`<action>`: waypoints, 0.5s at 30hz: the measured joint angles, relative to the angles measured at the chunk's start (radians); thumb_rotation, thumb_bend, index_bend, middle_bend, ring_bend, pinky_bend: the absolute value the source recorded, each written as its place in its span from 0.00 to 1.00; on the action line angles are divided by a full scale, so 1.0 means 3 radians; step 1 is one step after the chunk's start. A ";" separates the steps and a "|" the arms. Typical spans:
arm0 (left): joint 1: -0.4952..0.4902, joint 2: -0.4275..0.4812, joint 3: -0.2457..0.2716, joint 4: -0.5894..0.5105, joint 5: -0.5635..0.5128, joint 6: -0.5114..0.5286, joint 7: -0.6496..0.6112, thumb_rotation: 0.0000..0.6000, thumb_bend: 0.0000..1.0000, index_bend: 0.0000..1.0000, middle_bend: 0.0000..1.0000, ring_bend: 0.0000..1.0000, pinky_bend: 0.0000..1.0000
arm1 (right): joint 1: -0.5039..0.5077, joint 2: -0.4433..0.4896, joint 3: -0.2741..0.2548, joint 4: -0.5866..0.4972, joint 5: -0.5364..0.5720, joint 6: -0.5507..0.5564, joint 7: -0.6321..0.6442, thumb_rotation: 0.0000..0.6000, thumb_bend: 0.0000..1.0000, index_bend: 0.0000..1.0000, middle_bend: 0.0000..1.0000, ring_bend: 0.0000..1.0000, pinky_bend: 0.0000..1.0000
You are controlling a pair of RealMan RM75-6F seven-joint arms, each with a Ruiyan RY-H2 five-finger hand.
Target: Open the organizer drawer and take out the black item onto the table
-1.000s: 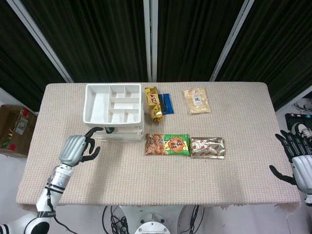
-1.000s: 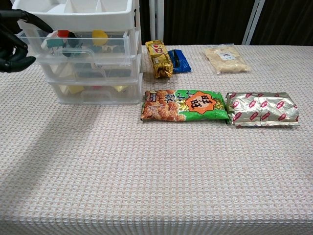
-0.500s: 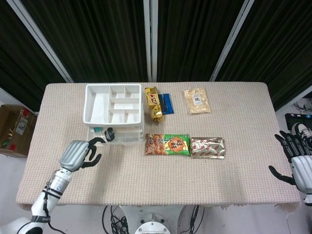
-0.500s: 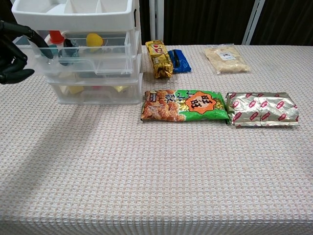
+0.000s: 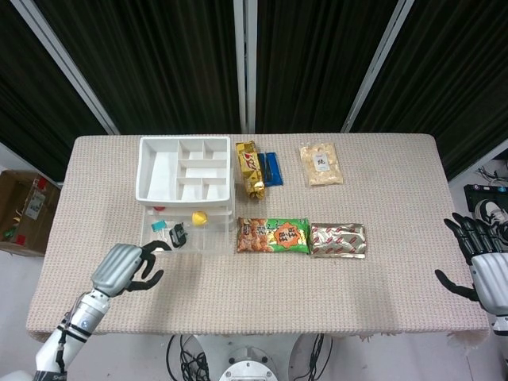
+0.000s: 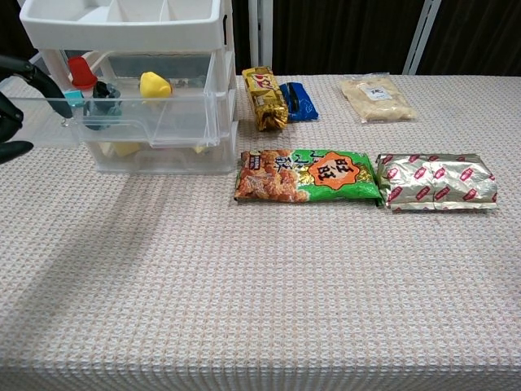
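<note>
The white organizer [image 5: 184, 168] [image 6: 122, 20] stands at the back left of the table. Its clear top drawer [image 5: 213, 238] [image 6: 175, 122] is pulled well out toward me. Inside lie the black item [image 5: 178, 235] [image 6: 104, 98], a yellow piece [image 5: 199, 217] [image 6: 155, 84] and a red piece [image 5: 159, 226] [image 6: 81, 71]. My left hand [image 5: 123, 268] [image 6: 15, 102] is at the drawer's front, with its fingers curled over the front edge. My right hand [image 5: 484, 274] hangs off the table's right edge with fingers spread, holding nothing.
A green snack bag [image 5: 273, 235] and a silver pack [image 5: 337, 240] lie right of the drawer. A gold bar [image 5: 250, 168], a blue pack [image 5: 272, 168] and a beige pouch [image 5: 321, 164] lie behind them. Two lower drawers [image 6: 155, 151] stay closed.
My left hand has drawn back toward me, pulling the top drawer from closed to well out. The black, yellow and red pieces now show from above. The right hand barely moved.
</note>
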 measured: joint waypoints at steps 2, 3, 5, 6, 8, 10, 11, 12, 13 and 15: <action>-0.0005 0.0050 0.0010 -0.0025 0.0019 -0.0007 0.0020 1.00 0.34 0.25 0.80 0.89 1.00 | -0.0003 0.0006 0.0003 -0.0006 0.0000 0.0010 0.0002 1.00 0.17 0.00 0.00 0.00 0.00; -0.0003 0.0087 0.0017 -0.0050 0.0039 0.0002 0.0041 1.00 0.34 0.24 0.79 0.89 1.00 | -0.0005 0.0010 0.0003 -0.0008 0.0000 0.0015 0.0005 1.00 0.17 0.00 0.00 0.00 0.00; 0.0006 0.0148 0.0031 -0.0092 0.0076 0.0022 0.0077 1.00 0.33 0.23 0.79 0.89 1.00 | -0.0009 0.0022 0.0004 -0.0013 -0.0003 0.0026 0.0009 1.00 0.17 0.00 0.00 0.00 0.00; 0.0010 0.0183 0.0040 -0.0113 0.0097 0.0030 0.0096 1.00 0.33 0.23 0.79 0.89 1.00 | -0.0012 0.0026 0.0005 -0.0015 -0.0005 0.0032 0.0009 1.00 0.17 0.00 0.00 0.00 0.00; 0.0017 0.0278 0.0055 -0.0162 0.0152 0.0051 0.0141 1.00 0.33 0.23 0.79 0.89 1.00 | -0.0019 0.0031 0.0007 -0.0015 -0.0006 0.0048 0.0014 1.00 0.17 0.00 0.00 0.00 0.00; 0.0012 0.0395 0.0052 -0.0201 0.0219 0.0073 0.0185 1.00 0.32 0.24 0.79 0.89 1.00 | -0.0025 0.0032 0.0004 -0.0012 -0.0006 0.0051 0.0019 1.00 0.17 0.00 0.00 0.00 0.00; 0.0002 0.0447 0.0041 -0.0211 0.0248 0.0081 0.0205 1.00 0.32 0.25 0.79 0.89 1.00 | -0.0025 0.0031 0.0003 -0.0011 -0.0005 0.0048 0.0019 1.00 0.17 0.00 0.00 0.00 0.00; -0.0017 0.0501 0.0019 -0.0213 0.0276 0.0086 0.0231 1.00 0.32 0.25 0.79 0.89 1.00 | -0.0026 0.0030 0.0001 -0.0011 -0.0003 0.0044 0.0017 1.00 0.17 0.00 0.00 0.00 0.00; -0.0059 0.0568 -0.0026 -0.0202 0.0306 0.0085 0.0278 1.00 0.32 0.26 0.80 0.89 1.00 | -0.0025 0.0029 -0.0001 -0.0013 -0.0003 0.0040 0.0013 1.00 0.17 0.00 0.00 0.00 0.00; -0.0138 0.0629 -0.0102 -0.0157 0.0333 0.0066 0.0374 1.00 0.32 0.28 0.80 0.88 1.00 | -0.0025 0.0031 -0.0002 -0.0022 -0.0012 0.0043 0.0004 1.00 0.17 0.00 0.00 0.00 0.00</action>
